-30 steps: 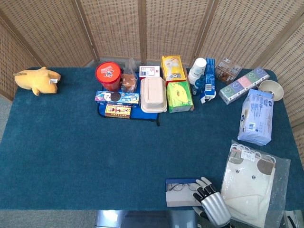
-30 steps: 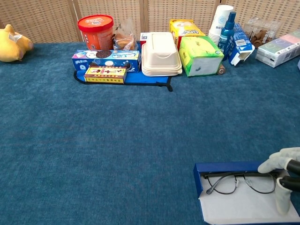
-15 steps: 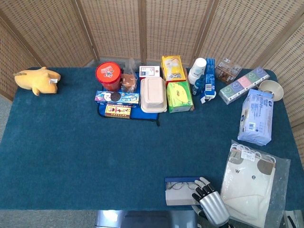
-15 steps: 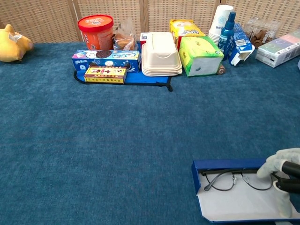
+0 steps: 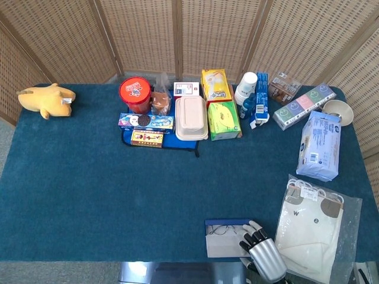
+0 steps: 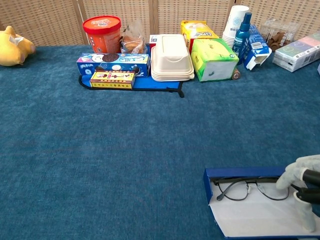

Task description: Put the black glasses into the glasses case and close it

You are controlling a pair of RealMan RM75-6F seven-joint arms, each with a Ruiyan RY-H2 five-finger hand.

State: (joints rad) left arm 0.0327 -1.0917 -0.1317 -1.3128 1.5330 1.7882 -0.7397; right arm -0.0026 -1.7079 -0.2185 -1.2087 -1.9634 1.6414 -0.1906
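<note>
The open glasses case [image 6: 250, 217], blue outside with a pale grey lining, lies near the table's front edge at the right; it also shows in the head view [image 5: 220, 244]. The black thin-framed glasses [image 6: 247, 189] lie inside it along the far wall, and they appear small in the head view [image 5: 222, 230]. My right hand [image 6: 304, 186] reaches into the case's right end, its fingertips touching the glasses' right side; the same hand [image 5: 260, 251] shows from above. Whether it pinches the frame is unclear. My left hand is out of both views.
A row of snack boxes, a red tub [image 5: 135, 94], a white lunch box [image 5: 190, 118] and bottles lines the far side. A yellow plush toy [image 5: 47, 99] sits far left. A plastic-wrapped white bag [image 5: 311, 229] lies just right of the case, with a tissue pack [image 5: 320, 145] beyond.
The case and the glasses have shifted slightly left and away from the front edge. My right hand stays at the case's right end, hardly moved.
</note>
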